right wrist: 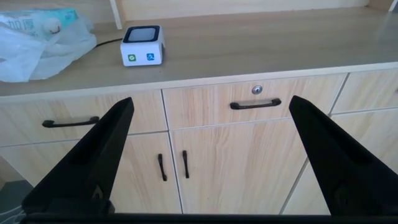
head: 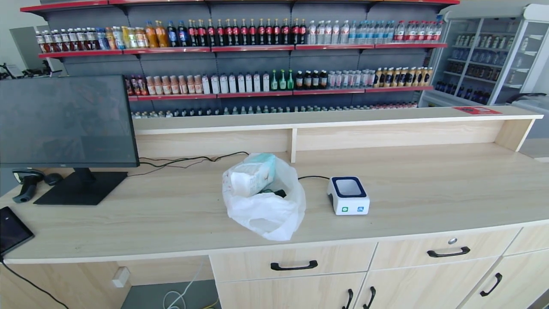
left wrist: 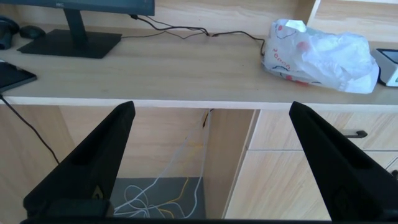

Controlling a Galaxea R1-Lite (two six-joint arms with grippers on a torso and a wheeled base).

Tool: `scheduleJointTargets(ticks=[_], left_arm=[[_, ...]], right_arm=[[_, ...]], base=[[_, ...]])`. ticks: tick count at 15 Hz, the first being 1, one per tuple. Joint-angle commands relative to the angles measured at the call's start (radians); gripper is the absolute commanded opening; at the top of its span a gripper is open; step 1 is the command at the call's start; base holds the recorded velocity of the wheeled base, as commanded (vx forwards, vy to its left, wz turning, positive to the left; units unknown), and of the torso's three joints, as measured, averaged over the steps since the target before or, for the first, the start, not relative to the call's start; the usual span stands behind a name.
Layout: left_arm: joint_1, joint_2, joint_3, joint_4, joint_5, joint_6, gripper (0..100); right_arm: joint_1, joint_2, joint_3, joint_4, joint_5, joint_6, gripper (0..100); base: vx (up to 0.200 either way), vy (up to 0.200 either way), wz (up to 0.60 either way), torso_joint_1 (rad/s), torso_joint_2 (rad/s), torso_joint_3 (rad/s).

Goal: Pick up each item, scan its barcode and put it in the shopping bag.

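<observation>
A white plastic shopping bag (head: 266,206) lies on the wooden counter (head: 411,193) near its middle, with a pale packet (head: 253,174) and a dark item (head: 274,192) inside it. Just right of the bag stands the white barcode scanner (head: 348,195) with its dark window facing up. The bag (left wrist: 320,56) also appears from the left wrist, the scanner (right wrist: 143,45) and bag (right wrist: 40,43) from the right wrist. My left gripper (left wrist: 211,165) is open, held low in front of the counter's front edge. My right gripper (right wrist: 208,162) is open too, low before the drawers.
A monitor (head: 64,124) on a black stand occupies the counter's left end, with a handheld scanner (head: 25,184) and a dark tablet (head: 10,229) beside it. Cables (head: 188,161) run behind the bag. Drawers and cabinet doors (head: 446,251) sit under the counter. Bottle shelves (head: 257,56) fill the background.
</observation>
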Motion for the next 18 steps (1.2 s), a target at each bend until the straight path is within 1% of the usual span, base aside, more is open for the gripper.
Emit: scheduleJointTargets(ticks=[1, 18], left_arm=[[0.000, 0.000, 0.000, 0.000, 0.000, 0.000, 100], [0.000, 0.000, 0.002, 0.000, 0.000, 0.002, 100]], right_arm=[[0.000, 0.002, 0.000, 0.000, 0.001, -0.001, 100], [0.000, 0.002, 0.000, 0.000, 0.001, 0.001, 100]], base=[[0.000, -0.200, 0.00, 0.002, 0.01, 0.002], [0.000, -0.200, 0.00, 0.002, 0.00, 0.002]])
